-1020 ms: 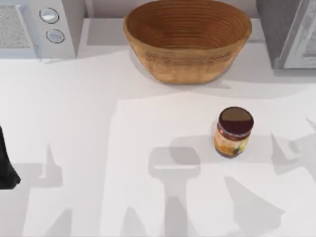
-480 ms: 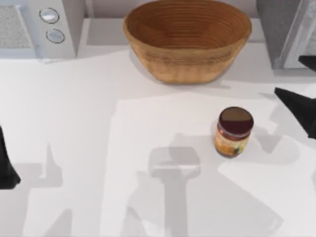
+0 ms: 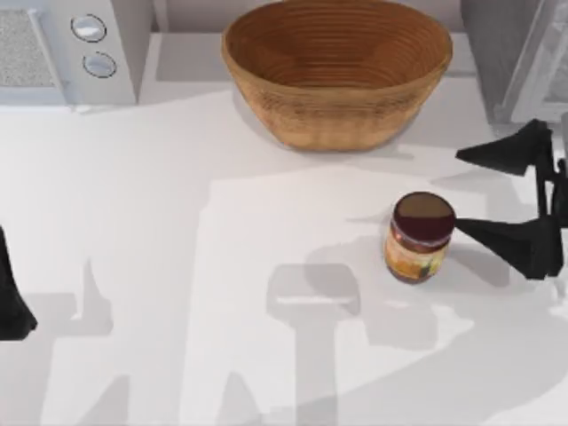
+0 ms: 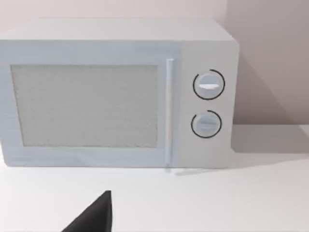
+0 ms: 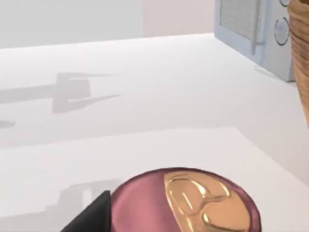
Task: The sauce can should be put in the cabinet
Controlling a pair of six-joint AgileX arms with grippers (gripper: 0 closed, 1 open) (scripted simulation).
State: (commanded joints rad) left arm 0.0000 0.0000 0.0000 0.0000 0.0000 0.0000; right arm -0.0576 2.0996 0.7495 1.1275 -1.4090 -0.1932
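Note:
The sauce can (image 3: 420,238), with a maroon lid and an orange-yellow label, stands upright on the white table right of centre. My right gripper (image 3: 460,191) is open just to the can's right. One dark finger ends level with the can's lid, almost touching it. The other finger ends farther back, toward the cabinet (image 3: 515,53) at the back right corner. In the right wrist view the can's lid (image 5: 186,203) lies close below, beside one fingertip (image 5: 94,217). My left arm (image 3: 11,297) is parked at the left edge, and one of its fingertips (image 4: 94,217) shows in the left wrist view.
A large woven basket (image 3: 337,71) stands at the back centre, behind the can. A white microwave with two round knobs (image 3: 80,44) sits at the back left, and it faces the left wrist camera (image 4: 116,96). Bare white table lies in front of the can and to its left.
My right gripper has come in from the right edge and moved left to the can, fingers spread. The can and the left arm have not moved.

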